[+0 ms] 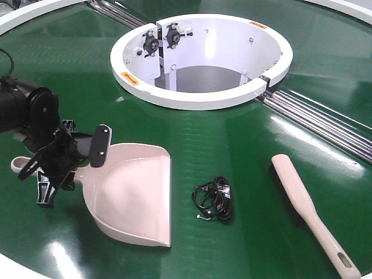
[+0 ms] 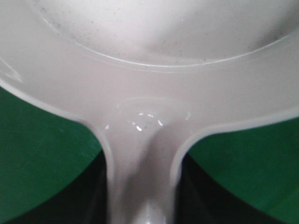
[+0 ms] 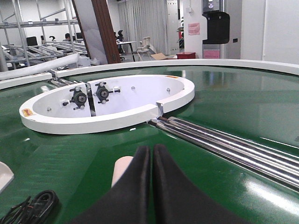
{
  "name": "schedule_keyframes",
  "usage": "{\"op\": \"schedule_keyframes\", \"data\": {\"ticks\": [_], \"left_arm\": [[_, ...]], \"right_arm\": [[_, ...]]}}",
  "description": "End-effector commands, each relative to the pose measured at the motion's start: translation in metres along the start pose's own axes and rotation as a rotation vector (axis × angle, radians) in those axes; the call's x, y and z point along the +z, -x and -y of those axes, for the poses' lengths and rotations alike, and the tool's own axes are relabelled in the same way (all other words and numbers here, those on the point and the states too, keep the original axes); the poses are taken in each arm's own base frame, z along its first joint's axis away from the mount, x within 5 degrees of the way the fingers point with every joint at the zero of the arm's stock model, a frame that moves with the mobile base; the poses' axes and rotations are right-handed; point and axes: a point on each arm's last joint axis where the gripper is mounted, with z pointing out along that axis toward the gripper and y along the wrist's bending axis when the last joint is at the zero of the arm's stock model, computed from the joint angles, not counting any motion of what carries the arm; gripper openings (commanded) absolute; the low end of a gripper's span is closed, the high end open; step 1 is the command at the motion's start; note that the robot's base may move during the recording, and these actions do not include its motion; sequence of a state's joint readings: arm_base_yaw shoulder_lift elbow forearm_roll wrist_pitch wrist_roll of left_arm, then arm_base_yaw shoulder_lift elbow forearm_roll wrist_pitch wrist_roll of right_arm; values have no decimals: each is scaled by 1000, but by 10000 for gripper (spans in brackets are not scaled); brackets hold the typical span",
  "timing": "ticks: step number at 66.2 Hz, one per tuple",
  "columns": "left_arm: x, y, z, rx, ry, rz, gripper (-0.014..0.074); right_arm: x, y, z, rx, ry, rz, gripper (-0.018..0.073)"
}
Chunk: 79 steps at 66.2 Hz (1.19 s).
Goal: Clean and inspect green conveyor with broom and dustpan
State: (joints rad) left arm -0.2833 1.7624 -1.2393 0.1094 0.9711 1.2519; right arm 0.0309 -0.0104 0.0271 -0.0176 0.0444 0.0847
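The pale beige-pink dustpan [image 1: 131, 197] lies flat on the green conveyor [image 1: 232, 151], its lip toward the right. My left gripper [image 1: 72, 167] straddles its handle by the pan. In the left wrist view the handle [image 2: 140, 163] runs between my dark fingers [image 2: 88, 186], which press against both of its edges. The beige broom [image 1: 302, 203] lies on the belt at the right, its handle toward the front edge. My right gripper [image 3: 150, 154] is shut and empty, pointing level well above the belt, short of the broom's rounded end [image 3: 122, 169]; it is out of the front view.
A coiled black cable [image 1: 214, 199] lies on the belt between dustpan and broom and shows in the right wrist view [image 3: 32, 205]. The white ring hub [image 1: 200, 58] with an open middle stands behind. Silver rollers [image 1: 314, 119] cross the belt at the right.
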Motion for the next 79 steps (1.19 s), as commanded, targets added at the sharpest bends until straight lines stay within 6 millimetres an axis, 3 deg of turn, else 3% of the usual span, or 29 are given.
{"op": "schedule_keyframes", "data": {"ticks": [1,79], "left_arm": [[-22,-1,-6,-15,90,16,-7],[-22,-1,-6,-15,89,16,-7]], "right_arm": [[-1,1,0,-5,7,71,-10],[-1,6,-1,2,12,121,-10]]}}
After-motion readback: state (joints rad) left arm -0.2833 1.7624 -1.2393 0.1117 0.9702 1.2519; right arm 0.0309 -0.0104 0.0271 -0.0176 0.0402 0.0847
